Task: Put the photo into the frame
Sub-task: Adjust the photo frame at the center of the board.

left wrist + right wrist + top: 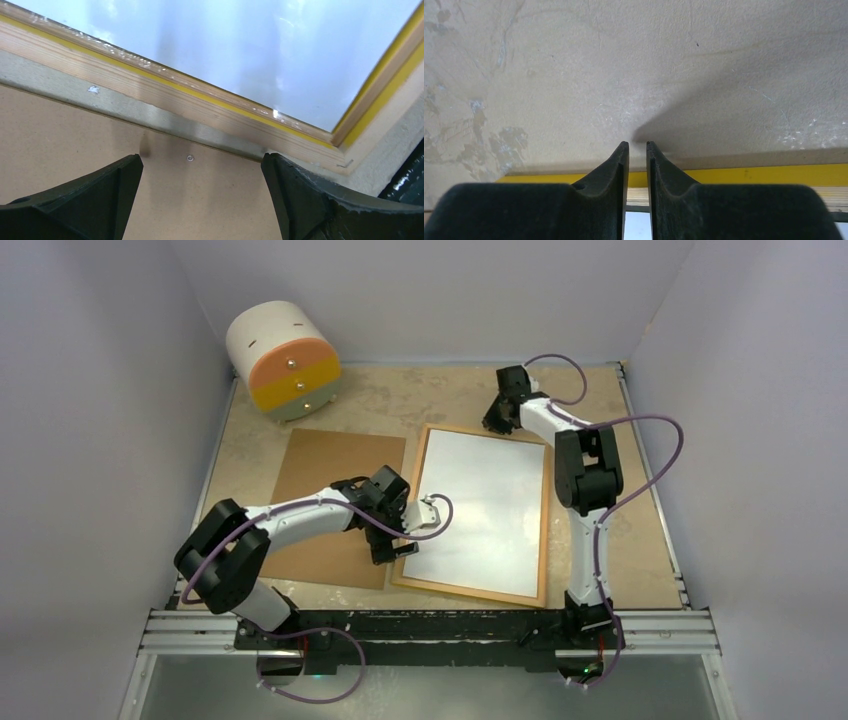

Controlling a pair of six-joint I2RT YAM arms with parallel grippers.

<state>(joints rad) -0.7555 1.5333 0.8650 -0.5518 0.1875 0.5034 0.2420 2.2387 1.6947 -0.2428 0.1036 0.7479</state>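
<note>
The frame point(545, 530) lies flat mid-table, back up, showing its wood-coloured rim. The photo point(485, 510) lies inside it, plain white side up. My left gripper point(395, 545) is open and empty, low over the brown backing board point(330, 490) just left of the frame's near-left rim. In the left wrist view the gripper point(201, 170) faces the rim point(150, 82), with the photo point(250, 50) beyond. My right gripper point(497, 420) is at the frame's far rim. In the right wrist view its fingers point(637, 145) stand nearly together and empty over the yellow edge point(749, 175).
A white cylindrical box with orange and yellow drawers point(283, 360) stands at the back left. The backing board lies flat left of the frame, its right edge close to the rim. Grey walls close in the table on three sides.
</note>
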